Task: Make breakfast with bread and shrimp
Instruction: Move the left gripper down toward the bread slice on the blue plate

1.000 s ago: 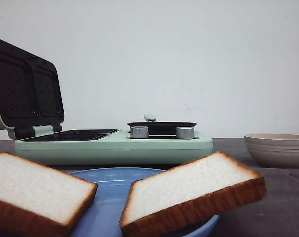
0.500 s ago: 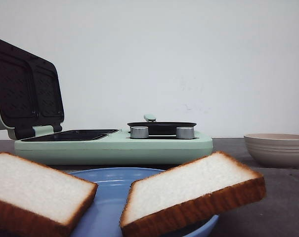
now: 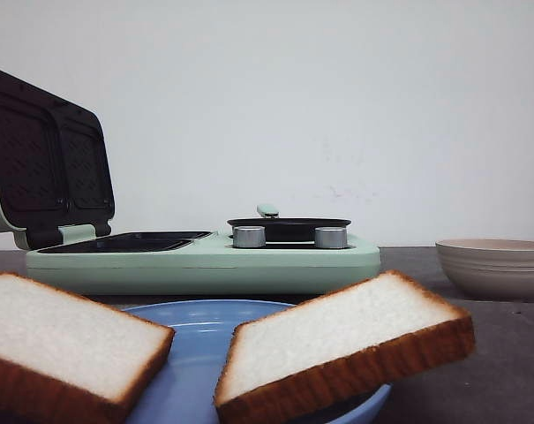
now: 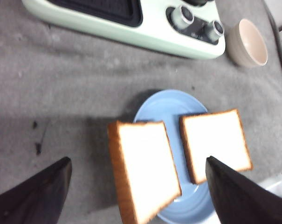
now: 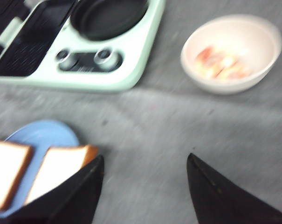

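Fingers (image 4: pixel 33 196) spread wide, empty, above bread (image 4: pixel 145 168).

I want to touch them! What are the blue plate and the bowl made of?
The blue plate looks like glazed ceramic or smooth plastic: even colour, soft sheen; I can't tell which. The beige bowl seems matte stoneware, with ribbed rings around its side.

A staged kitchen test setup rather than a home: a mint-green breakfast maker (image 3: pixel 205 256) sits on a grey cloth-covered counter (image 4: pixel 61 93) before a bare white wall (image 3: pixel 337 106), with no cupboards.
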Motion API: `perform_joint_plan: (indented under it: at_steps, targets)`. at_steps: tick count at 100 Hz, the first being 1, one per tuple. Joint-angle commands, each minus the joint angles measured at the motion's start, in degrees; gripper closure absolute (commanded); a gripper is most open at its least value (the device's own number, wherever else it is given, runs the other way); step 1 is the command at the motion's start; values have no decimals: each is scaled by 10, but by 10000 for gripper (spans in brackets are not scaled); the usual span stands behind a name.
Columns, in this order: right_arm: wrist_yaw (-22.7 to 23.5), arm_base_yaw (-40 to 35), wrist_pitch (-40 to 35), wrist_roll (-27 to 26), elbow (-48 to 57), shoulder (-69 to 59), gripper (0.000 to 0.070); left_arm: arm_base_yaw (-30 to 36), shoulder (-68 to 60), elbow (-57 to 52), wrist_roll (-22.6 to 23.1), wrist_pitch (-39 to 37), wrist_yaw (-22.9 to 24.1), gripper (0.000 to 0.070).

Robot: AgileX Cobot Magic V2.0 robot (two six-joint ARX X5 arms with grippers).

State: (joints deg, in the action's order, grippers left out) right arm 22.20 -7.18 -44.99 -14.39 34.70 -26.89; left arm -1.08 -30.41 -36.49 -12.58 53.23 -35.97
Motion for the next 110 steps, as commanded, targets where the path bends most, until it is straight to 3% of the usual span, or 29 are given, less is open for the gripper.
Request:
perform_joint_plan:
  at_steps: [1, 19, 46, 110]
  targets:
    - [17, -2, -3, -17, 9, -13, 322, 4, -3, -7, 11, 0, -14, 186]
    - [25, -2, -3, -17, 9, -31, 323, 19, -19, -7, -3, 9, -76, 185]
    - [28, -1, -2, -17, 9, -33, 323, 54, -92, -5, 33, 61, -54, 185]
    - [38, -1, -3, -17, 9, -33, 323, 138, -256, -3, 40, 36, -24, 184]
